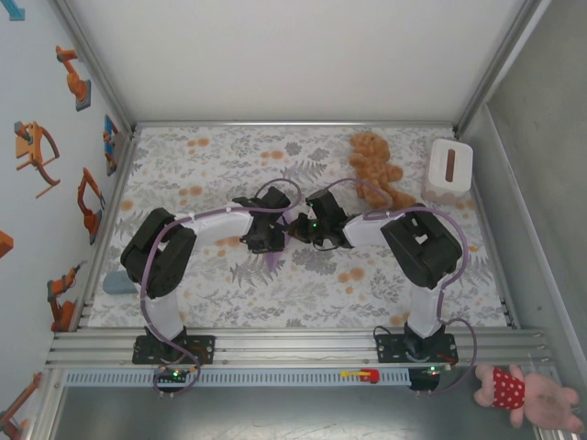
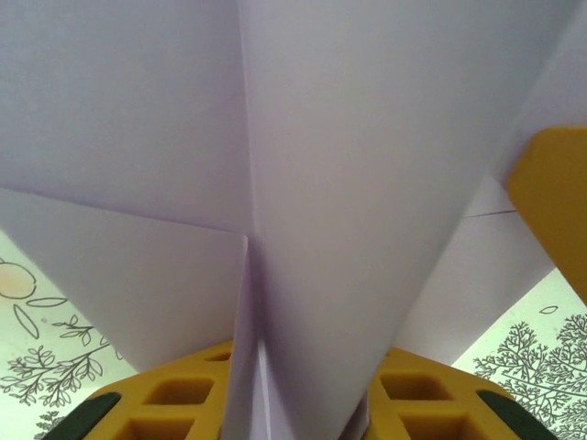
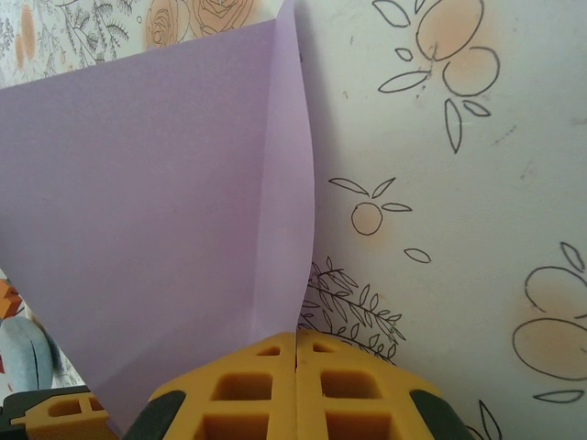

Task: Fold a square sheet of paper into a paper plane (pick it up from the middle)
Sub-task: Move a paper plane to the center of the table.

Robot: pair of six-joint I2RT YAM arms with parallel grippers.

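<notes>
Near the middle of the table (image 1: 211,165), between the two arms, the lavender paper sheet (image 3: 156,202) is held up above the flowered surface. It is partly folded, and sharp creases run through it. From the sheet, the brown teddy bear (image 1: 371,165) and the white box (image 1: 449,170) lie toward 2 o'clock, both well apart from it.

The right pincer (image 3: 295,367) is closed, and its pads meet on a folded edge of the sheet, so it holds the paper. The left pincer (image 2: 298,403) stands narrow with a fold of the sheet in its gap. Whether it presses the paper I cannot tell.

I judge the paper to be very light, thin and limp. It should crumple or tear easily, and it is smooth enough to slip from the pads. A hold is best taken on a crease or a doubled layer near the middle line, where the paper is stiffer, with gentle pressure and no pulling between the arms.
</notes>
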